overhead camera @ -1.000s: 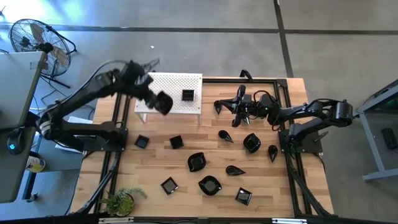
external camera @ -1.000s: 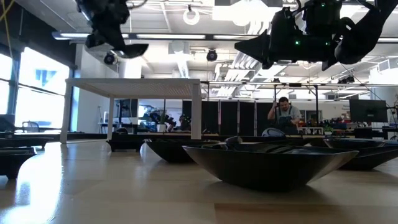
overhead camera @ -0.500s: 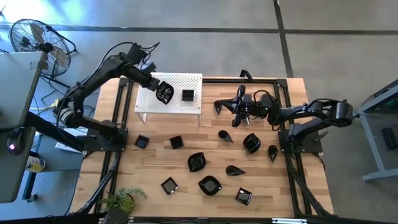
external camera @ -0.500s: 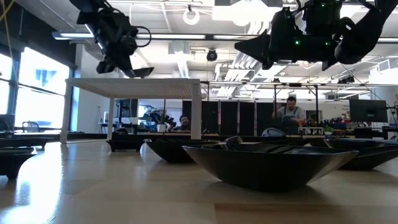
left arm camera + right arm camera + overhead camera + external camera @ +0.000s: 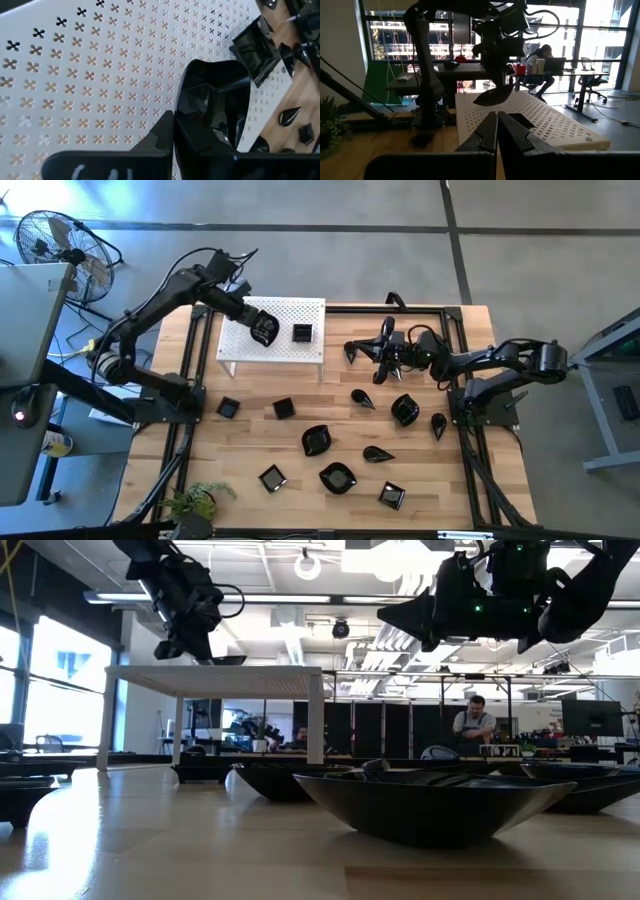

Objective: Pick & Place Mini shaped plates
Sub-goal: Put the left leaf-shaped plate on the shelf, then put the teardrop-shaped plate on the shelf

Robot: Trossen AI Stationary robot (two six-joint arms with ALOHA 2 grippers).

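Note:
My left gripper (image 5: 263, 330) is shut on a rounded black mini plate (image 5: 210, 107) and holds it a little above the white perforated board (image 5: 285, 315); the right wrist view shows this plate (image 5: 494, 95) too. A square black plate (image 5: 302, 333) rests flat on the board beside it. Several more black plates lie on the wooden table, among them a wavy one (image 5: 316, 440) and a square one (image 5: 283, 408). My right gripper (image 5: 352, 348) hovers shut and empty over the table, right of the board; its fingers (image 5: 490, 131) are closed together. My left gripper pinches the plate by its rim (image 5: 181, 131) between its two fingers, one finger (image 5: 162, 135) showing beside the rim, the other hidden by the plate. The fingers slant down from the table's left. The plate (image 5: 222, 660) hangs below them, nearly level, just over the board.
The board stands on legs (image 5: 316, 720) at the table's far left. Black frame rails (image 5: 185, 430) run along both table sides. A small plant (image 5: 195, 502) sits at the near left corner. People work at desks in the room behind.
My left gripper has carried the plate from the board's near left edge toward the far edge, over the board, and has come down close to its top while rolling its wrist. In the last half second it has barely moved. It has stayed shut on the plate.

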